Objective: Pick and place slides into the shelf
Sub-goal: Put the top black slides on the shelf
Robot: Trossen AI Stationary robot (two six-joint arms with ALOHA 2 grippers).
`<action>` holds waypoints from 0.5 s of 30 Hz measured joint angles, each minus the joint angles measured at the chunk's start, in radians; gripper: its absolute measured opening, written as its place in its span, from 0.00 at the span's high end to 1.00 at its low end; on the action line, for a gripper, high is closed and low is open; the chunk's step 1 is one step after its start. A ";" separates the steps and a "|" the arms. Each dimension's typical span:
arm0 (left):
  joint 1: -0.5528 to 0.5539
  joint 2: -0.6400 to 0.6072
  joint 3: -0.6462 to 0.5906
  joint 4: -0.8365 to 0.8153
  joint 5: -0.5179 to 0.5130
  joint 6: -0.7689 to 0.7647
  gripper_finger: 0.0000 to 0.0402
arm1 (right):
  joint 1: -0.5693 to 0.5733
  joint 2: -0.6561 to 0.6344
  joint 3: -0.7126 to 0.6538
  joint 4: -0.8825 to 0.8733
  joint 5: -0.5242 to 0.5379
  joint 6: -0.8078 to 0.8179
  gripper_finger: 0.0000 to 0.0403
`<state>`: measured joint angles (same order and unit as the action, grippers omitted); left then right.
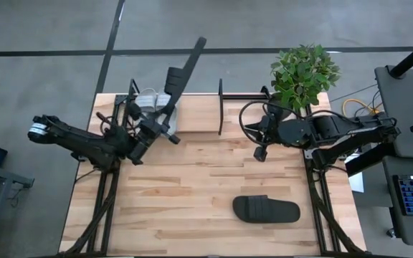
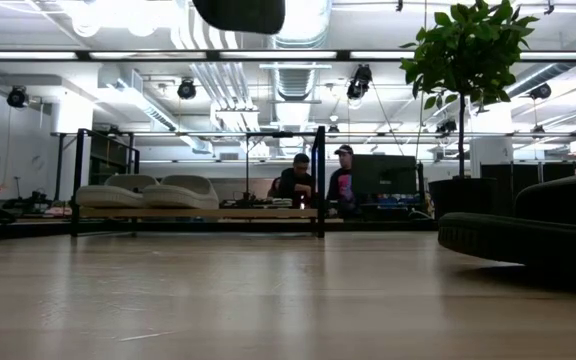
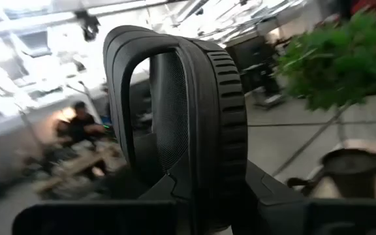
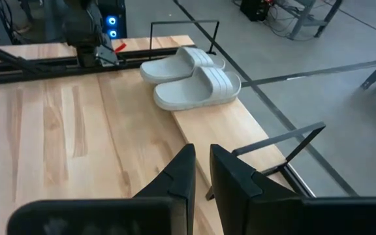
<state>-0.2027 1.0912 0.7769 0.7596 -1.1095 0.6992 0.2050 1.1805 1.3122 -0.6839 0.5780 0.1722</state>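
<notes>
My left gripper (image 1: 165, 113) is shut on a black slide (image 1: 185, 68), held high over the shelf's left end; the low view shows only the slide's end (image 2: 238, 12) at the top. The shelf (image 1: 219, 107) of thin black rods with a wood board (image 4: 230, 127) stands along the table's far edge. Two light grey slides (image 4: 191, 78) rest side by side, soles down, on the board's left end. A second black slide (image 1: 266, 209) lies sole down on the table, near right. My right gripper (image 1: 262, 152) is shut and empty above the table, to the right of the shelf's right end (image 4: 201, 171). My left gripper pinches the black slide by its near end (image 3: 207, 196) between the two fingers (image 3: 266, 192), one on each face of the sole. The slide runs on ahead of the fingers, turned on edge, its strap (image 3: 119, 98) to one side. It is lifted clear, slanting up toward the far edge.
A potted green plant (image 1: 303, 72) stands at the table's far right corner, close behind my right arm. Two people sit in the room beyond the shelf (image 2: 318, 185). The middle of the wooden table (image 1: 192, 186) is bare.
</notes>
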 joint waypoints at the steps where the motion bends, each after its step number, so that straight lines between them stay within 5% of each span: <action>1: 0.003 -0.006 -0.001 -0.017 0.015 -0.041 0.93 | 0.000 0.000 -0.004 0.000 0.000 0.002 0.90; 11: 0.136 -0.050 -0.151 0.004 0.421 -0.425 0.93 | 0.000 -0.001 -0.019 0.001 0.000 0.002 0.90; 15: 0.227 -0.041 -0.230 0.135 0.465 -0.510 0.93 | 0.000 -0.001 -0.019 0.001 0.000 0.002 0.90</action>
<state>0.0240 1.0502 0.5473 0.8944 -0.6448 0.1892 0.2050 1.1793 1.2930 -0.6828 0.5781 0.1744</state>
